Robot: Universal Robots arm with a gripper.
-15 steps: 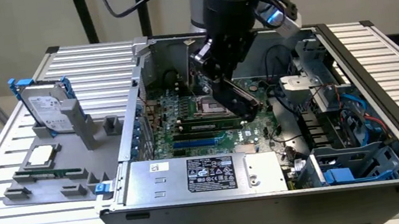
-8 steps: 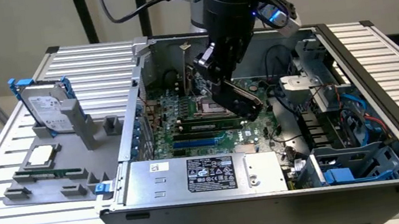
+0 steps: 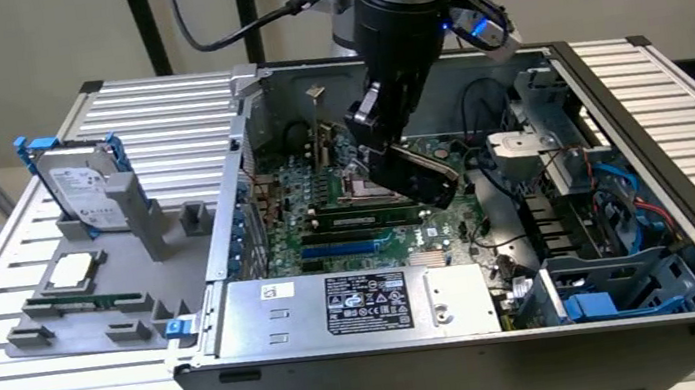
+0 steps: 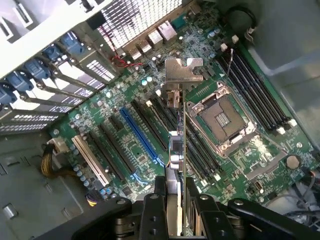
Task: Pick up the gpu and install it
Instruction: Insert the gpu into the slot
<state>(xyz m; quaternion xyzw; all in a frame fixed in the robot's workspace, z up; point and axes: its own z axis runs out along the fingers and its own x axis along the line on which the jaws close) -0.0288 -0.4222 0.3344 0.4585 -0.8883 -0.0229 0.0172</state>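
Observation:
Inside the open computer case (image 3: pixel 656 129), my gripper (image 3: pixel 380 148) is shut on the gpu (image 3: pixel 424 177), a black card held tilted above the green motherboard (image 3: pixel 324 223). In the wrist view the gpu (image 4: pixel 176 150) is seen edge-on between the gripper (image 4: pixel 176 202) fingers. Its silver bracket (image 4: pixel 183 70) is at the far end, pointing toward the case's rear slot covers. The card hangs clear of the board, over the black slots between the blue slot (image 4: pixel 142 137) and the CPU socket (image 4: pixel 220 117).
A grey holder (image 3: pixel 93 309) at the exterior view's left carries a silver hard drive (image 3: pixel 85 194) in a blue frame and a square CPU chip (image 3: pixel 72 272). The power supply (image 3: pixel 362 304) fills the case's near side. Cables and drive bays (image 3: pixel 589 193) line the right side.

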